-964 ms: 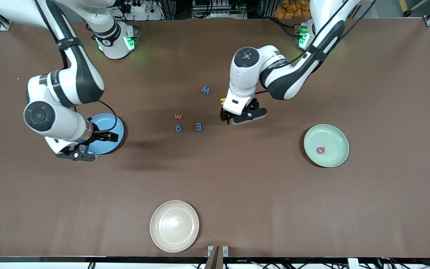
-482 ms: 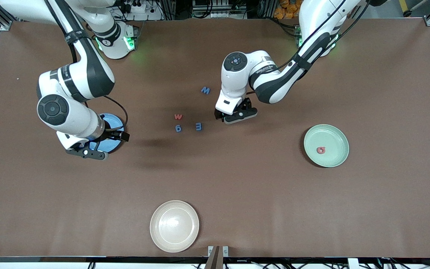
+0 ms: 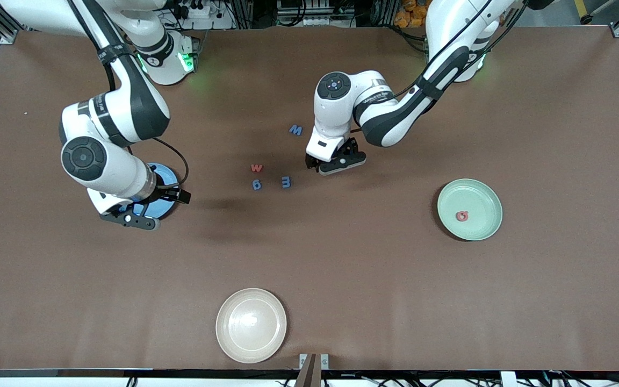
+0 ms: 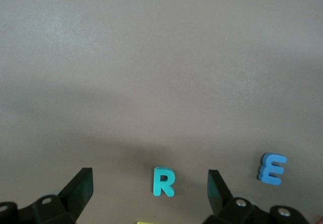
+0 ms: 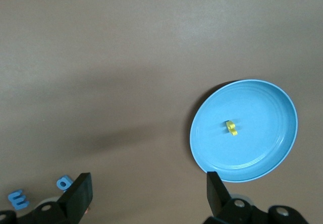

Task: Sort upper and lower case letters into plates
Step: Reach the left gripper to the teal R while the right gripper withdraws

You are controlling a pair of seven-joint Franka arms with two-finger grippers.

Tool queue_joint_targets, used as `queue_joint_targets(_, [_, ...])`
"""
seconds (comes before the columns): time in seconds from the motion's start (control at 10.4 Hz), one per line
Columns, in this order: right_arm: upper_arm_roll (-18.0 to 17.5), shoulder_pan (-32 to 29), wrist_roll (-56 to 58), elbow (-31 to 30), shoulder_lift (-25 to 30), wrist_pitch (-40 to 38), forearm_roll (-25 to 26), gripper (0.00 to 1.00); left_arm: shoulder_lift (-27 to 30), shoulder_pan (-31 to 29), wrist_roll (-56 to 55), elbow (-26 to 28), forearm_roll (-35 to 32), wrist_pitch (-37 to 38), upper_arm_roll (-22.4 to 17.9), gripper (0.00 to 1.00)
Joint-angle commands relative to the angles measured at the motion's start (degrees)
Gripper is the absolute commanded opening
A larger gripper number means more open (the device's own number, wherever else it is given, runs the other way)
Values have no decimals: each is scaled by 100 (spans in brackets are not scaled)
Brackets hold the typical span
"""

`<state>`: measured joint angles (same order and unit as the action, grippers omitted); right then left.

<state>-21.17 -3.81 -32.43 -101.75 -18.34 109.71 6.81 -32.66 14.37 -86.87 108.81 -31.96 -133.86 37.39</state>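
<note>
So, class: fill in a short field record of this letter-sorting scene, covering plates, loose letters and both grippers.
blue plate: holds one yellow letter
mint green plate: holds one red-pink letter
cream plate: nothing in it
left gripper: open, over teal R, blue E beside
right gripper: open, by the blue plate's edge
</note>
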Motion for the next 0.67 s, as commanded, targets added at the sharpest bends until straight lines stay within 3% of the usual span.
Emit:
queue_joint_targets(0.0, [-54,-15,-105,409,6,-450,-432,100,-266,162,-207,-176,-353,62,-30,100])
queue_joint_targets(0.39, [-54,407,-956,392,-327,-196,-550,100,-706,452,-216,-431,-451,18,-82,100])
queue_joint_targets(0.58, [-62,503,-985,392,-433,-117,-567,100,-786,706,-216,-458,-460,-9,-327,100])
